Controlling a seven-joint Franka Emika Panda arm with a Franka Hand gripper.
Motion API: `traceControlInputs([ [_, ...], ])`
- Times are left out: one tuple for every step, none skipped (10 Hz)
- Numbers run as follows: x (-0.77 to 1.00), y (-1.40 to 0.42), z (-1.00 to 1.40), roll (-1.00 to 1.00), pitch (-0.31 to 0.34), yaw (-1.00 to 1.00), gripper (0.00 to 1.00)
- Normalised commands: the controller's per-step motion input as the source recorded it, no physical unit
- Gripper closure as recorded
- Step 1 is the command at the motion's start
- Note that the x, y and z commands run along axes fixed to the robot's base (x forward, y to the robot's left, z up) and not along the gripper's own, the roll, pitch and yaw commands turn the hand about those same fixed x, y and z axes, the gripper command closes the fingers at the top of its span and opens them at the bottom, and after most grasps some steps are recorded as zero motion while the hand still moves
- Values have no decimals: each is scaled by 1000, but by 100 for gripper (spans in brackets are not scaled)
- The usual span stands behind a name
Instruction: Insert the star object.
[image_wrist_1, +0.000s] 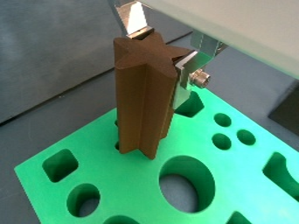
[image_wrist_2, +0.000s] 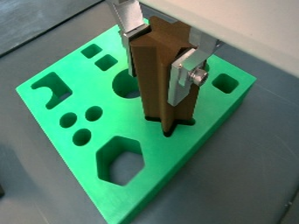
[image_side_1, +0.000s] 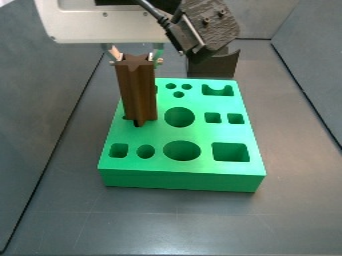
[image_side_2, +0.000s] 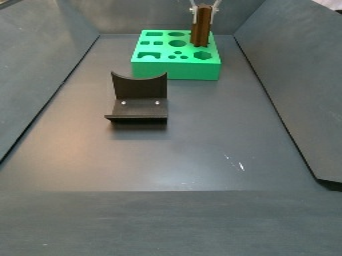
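The star object (image_wrist_1: 146, 96) is a tall brown ridged prism held upright, its lower end just above a star-shaped hole near the middle of one edge of the green block (image_wrist_1: 122, 184). My gripper (image_wrist_1: 158, 48) is shut on its top, one silver finger on each side. It shows the same way in the other wrist view, with the star object (image_wrist_2: 158, 79), gripper (image_wrist_2: 156, 52) and block (image_wrist_2: 176, 166). In both side views the star object (image_side_1: 135, 90) (image_side_2: 201, 28) is above the block (image_side_1: 181, 177) (image_side_2: 174, 68) under the gripper (image_side_1: 134, 58).
The green block has several other cut-outs, among them a large round hole (image_wrist_1: 181, 188) and a hexagonal hole (image_wrist_2: 121, 162). The dark fixture (image_side_2: 138, 97) stands on the grey floor in front of the block; it also shows behind the block (image_side_1: 211, 62). Grey walls enclose the floor.
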Motion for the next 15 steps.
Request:
traceControlInputs([
  [0, 134, -537, 53, 36, -211, 100],
  [-171, 143, -503, 70, 4, -137, 100],
  [-417, 137, -380, 84, 0, -80, 100],
  [-434, 117, -349, 96, 0, -14, 100],
  [-394, 131, -377, 124, -16, 0, 100],
  [0, 6, -840, 200, 0, 6, 100],
  [69, 0, -1000, 123, -9, 0, 100],
  [314, -111, -1000, 116, 0, 91, 100],
  [406, -171, -1000, 64, 0, 11, 100],
  [474, -206, -1000, 23, -13, 0, 100],
  [683, -369, -1000, 30, -20, 0, 100],
  [723, -409, -1000, 21, -26, 0, 100],
  [723, -406, -1000, 27, -27, 0, 100],
  [711, -426, -1000, 20, -27, 0, 100],
  [660, -480, -1000, 6, -26, 0, 100],
])
